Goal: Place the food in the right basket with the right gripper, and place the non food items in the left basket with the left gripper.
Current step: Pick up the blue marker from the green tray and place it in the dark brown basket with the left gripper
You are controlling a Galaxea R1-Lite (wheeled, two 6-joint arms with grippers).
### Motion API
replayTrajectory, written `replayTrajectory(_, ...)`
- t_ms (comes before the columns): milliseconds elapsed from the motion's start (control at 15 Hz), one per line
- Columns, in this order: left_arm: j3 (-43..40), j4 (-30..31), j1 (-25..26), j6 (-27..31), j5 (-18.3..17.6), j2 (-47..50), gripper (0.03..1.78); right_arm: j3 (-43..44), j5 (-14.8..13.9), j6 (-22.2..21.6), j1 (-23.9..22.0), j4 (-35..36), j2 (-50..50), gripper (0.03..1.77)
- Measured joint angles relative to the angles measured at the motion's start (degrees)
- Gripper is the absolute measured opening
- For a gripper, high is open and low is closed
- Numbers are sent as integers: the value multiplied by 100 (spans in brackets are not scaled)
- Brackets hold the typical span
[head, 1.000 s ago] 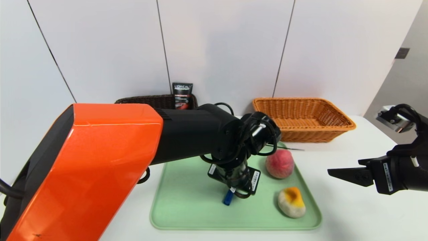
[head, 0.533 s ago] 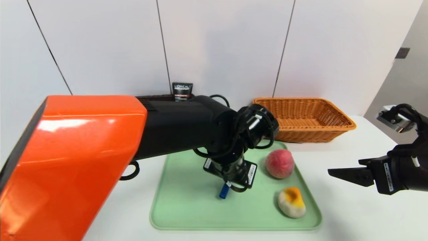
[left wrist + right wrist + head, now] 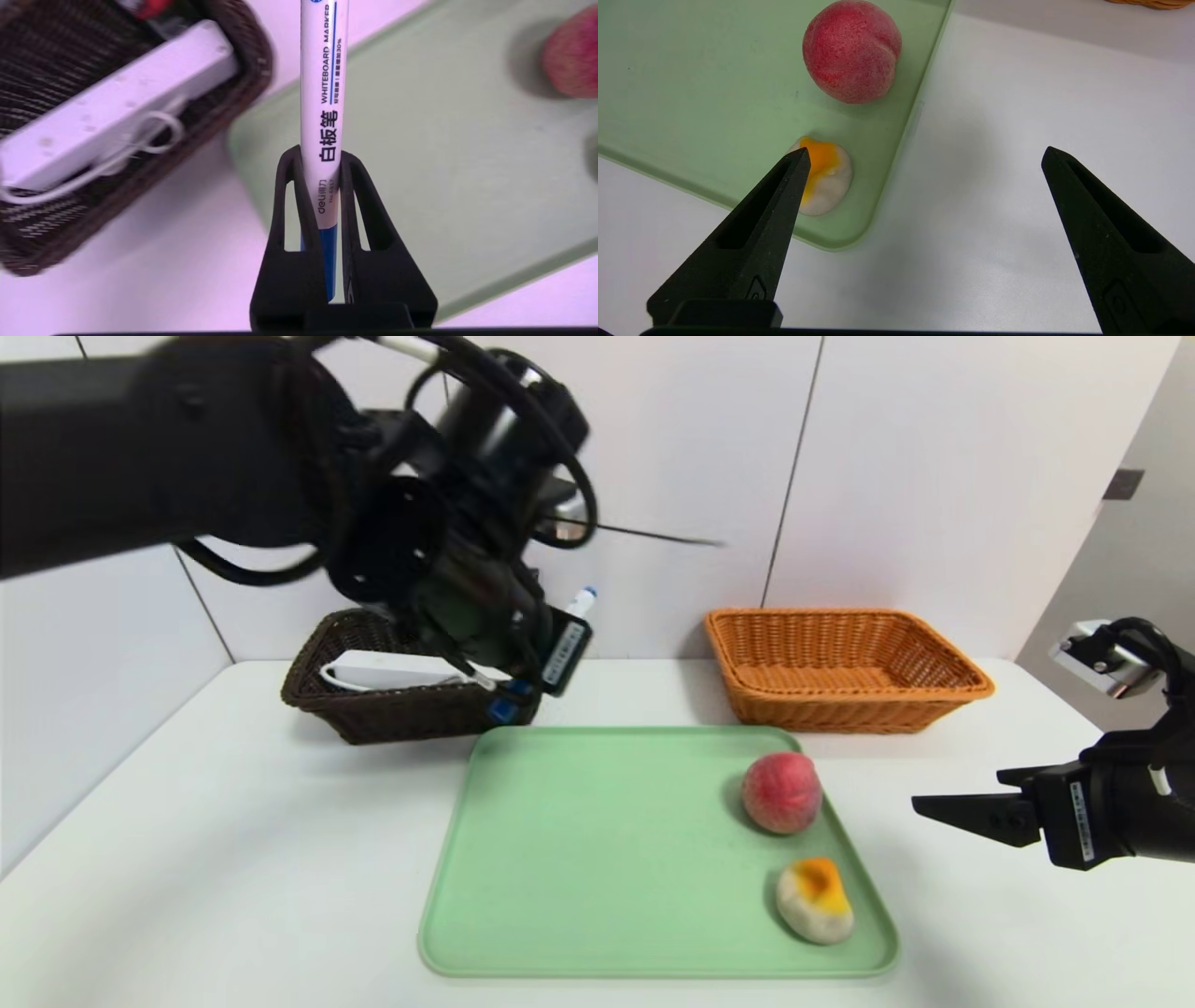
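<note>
Where panelled wall meets white tabletop

A robot test room: bare white table, plain white wall panels, staged tray.

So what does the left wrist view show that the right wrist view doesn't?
Only the left wrist view: the left tool shut on the whiteboard marker, and the dark basket holding the power strip. Only the right wrist view: the open right tool, the beige lump and a sliver of the orange basket. Both: the green tray, the peach and the white table.
</note>
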State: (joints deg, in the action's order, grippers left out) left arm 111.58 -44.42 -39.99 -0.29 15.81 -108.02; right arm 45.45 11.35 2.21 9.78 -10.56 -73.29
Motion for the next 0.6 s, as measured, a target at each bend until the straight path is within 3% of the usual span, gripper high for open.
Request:
replayTrajectory(333,-12,66,1551,2471,-1276,553,16,-35,0,2,4,1,-2,171)
replayTrajectory(600,-61,110,2282,4720,-1559,581,16,-41,2,2,4,0,-2,171)
